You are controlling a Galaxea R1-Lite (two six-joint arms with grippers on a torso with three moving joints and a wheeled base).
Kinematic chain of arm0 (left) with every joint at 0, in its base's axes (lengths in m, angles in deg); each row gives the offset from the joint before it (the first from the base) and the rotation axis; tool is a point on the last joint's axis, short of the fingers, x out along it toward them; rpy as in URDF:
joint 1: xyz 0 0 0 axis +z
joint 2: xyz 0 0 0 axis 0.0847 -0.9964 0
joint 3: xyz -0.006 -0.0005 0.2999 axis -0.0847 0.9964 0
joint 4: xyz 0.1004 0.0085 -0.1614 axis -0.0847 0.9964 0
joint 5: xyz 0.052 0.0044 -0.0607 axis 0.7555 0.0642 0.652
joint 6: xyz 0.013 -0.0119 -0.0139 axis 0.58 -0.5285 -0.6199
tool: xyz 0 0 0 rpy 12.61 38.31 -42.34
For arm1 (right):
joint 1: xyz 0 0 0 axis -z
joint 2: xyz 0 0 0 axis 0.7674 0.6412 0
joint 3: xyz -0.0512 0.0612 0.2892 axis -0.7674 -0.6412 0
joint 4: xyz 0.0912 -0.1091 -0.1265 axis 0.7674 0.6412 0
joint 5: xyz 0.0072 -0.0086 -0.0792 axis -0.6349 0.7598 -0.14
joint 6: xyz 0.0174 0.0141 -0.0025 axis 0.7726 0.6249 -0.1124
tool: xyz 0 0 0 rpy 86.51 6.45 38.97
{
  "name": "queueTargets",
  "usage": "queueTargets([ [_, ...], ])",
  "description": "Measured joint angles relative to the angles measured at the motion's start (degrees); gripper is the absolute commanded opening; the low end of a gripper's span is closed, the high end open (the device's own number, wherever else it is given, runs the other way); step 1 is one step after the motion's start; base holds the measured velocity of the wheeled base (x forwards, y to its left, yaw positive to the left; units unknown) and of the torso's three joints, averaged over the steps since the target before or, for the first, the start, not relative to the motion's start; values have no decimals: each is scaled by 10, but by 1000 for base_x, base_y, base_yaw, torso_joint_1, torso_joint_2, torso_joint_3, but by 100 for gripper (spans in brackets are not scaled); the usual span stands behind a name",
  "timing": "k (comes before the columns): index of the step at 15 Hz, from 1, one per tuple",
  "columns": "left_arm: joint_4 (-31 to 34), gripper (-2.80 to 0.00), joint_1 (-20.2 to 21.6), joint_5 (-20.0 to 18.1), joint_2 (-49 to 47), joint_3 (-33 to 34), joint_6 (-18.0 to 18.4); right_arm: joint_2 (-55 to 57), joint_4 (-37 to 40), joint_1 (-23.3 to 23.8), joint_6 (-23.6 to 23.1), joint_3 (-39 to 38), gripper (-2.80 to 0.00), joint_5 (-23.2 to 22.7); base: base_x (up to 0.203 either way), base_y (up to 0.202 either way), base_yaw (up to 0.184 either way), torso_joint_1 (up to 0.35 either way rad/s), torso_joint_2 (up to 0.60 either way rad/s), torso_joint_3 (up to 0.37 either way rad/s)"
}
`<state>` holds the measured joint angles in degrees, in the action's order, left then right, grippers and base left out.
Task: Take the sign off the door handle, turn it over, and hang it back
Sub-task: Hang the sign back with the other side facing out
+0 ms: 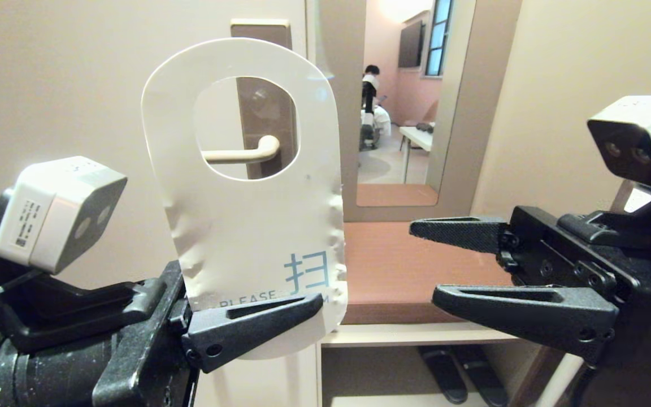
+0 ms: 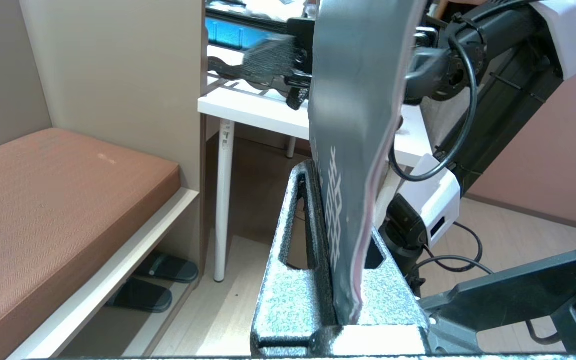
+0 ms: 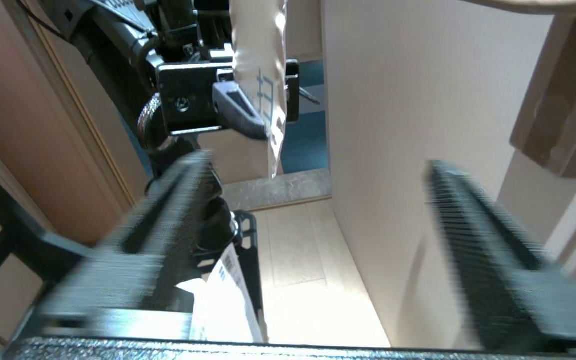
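The sign [image 1: 257,226] stands upright in front of the door with its white "PLEASE" side facing me. My left gripper [image 1: 314,308] is shut on its bottom edge. Through the sign's oval hole I see the cream door handle [image 1: 241,154] on its brown plate [image 1: 260,34]; the sign is off the handle. In the left wrist view the sign's [image 2: 358,100] dark grey side rises from between the left gripper's [image 2: 340,210] closed fingers. My right gripper [image 1: 424,261] hangs open and empty, to the right of the sign and apart from it. The right wrist view shows the right gripper [image 3: 313,165] spread wide, with the sign [image 3: 260,75] beyond it.
A bench with a brown cushion [image 1: 404,271] stands right of the door, with dark slippers [image 1: 444,373] beneath it. Above the bench is a tall mirror [image 1: 404,102] that reflects a person [image 1: 369,73]. A white table [image 2: 258,110] stands behind my right arm.
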<state>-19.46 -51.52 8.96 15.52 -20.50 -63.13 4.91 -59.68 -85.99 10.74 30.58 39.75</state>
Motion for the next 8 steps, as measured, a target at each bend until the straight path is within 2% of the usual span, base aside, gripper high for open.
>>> queueTargets([
  [3,0,-280,0,0,8,8,0,-6,0,15,-20,-11,-280,15,0,0,0,0,0,0],
  [5,1,-280,0,0,19,15,1,-11,0,35,-59,-32,-280,61,0,0,0,0,0,0],
  [8,1,-280,0,0,41,26,2,-38,-6,46,-67,-88,-280,157,0,0,0,0,0,0],
])
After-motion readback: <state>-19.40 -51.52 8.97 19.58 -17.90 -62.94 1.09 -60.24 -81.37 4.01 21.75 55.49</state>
